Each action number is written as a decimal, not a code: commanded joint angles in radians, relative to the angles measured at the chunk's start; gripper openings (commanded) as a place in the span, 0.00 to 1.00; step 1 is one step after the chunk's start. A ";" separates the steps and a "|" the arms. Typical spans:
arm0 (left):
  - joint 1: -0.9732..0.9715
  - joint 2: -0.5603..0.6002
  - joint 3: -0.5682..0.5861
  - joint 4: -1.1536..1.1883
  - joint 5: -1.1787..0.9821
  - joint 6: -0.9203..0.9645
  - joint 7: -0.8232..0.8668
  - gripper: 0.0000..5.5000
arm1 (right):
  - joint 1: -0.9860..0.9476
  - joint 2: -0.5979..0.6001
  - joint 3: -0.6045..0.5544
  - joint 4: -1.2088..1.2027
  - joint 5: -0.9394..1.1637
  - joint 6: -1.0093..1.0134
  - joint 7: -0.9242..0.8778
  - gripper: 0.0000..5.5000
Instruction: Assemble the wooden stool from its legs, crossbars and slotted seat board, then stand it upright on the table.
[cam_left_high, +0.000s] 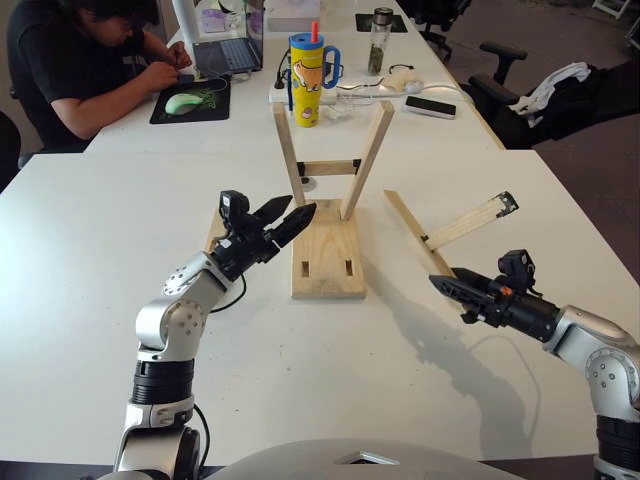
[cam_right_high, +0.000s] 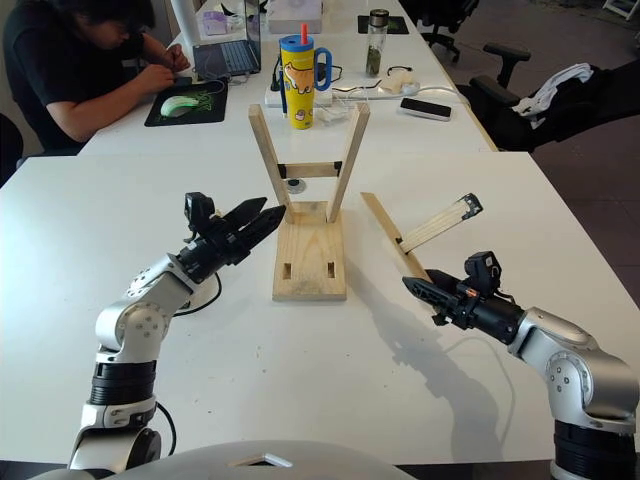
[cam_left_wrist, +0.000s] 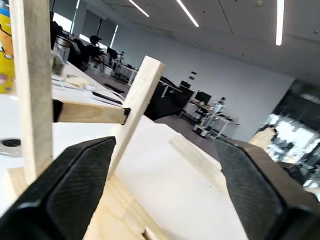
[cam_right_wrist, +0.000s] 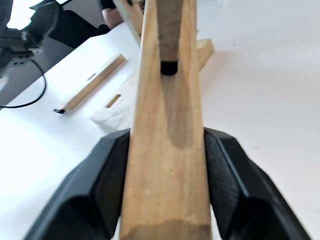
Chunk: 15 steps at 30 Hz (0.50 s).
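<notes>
Two upright legs (cam_left_high: 289, 150) stand in the far end of the one slotted seat board (cam_left_high: 328, 245), tied by one crossbar (cam_left_high: 330, 168). That board lies flat at the middle of the frame on the white surface (cam_left_high: 100, 250), and two slots (cam_left_high: 303, 267) at its near end are empty.

A third leg (cam_left_high: 410, 225) lies right of the board, its long axis running from lower right toward upper centre, with a second crossbar (cam_left_high: 465, 222) jutting from it toward the right edge. The right gripper (cam_left_high: 448, 290) has its jaws closed on this leg's near end, one finger on each side. The empty slots lie to the left of those jaws, so the right arm looks best placed to carry the leg over and tip it upright.

The left gripper (cam_left_high: 300, 207) hovers just beside the board's left edge near the upright legs, jaws wide apart and holding nothing. One loose stick (cam_right_wrist: 90, 82) lies left of the board; leg or crossbar, I cannot tell.
</notes>
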 joint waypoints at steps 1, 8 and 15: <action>-0.032 0.052 0.020 -0.016 -0.141 0.164 -0.037 0.80 | -0.043 -0.009 0.029 -0.057 0.116 0.057 0.043 0.37; -0.113 0.087 0.064 0.077 -0.283 0.308 -0.076 0.91 | -0.169 0.016 0.032 -0.040 0.310 0.143 0.022 0.37; -0.135 0.087 0.064 0.099 -0.368 0.397 -0.111 0.91 | -0.258 0.004 0.099 0.000 0.401 0.192 0.053 0.37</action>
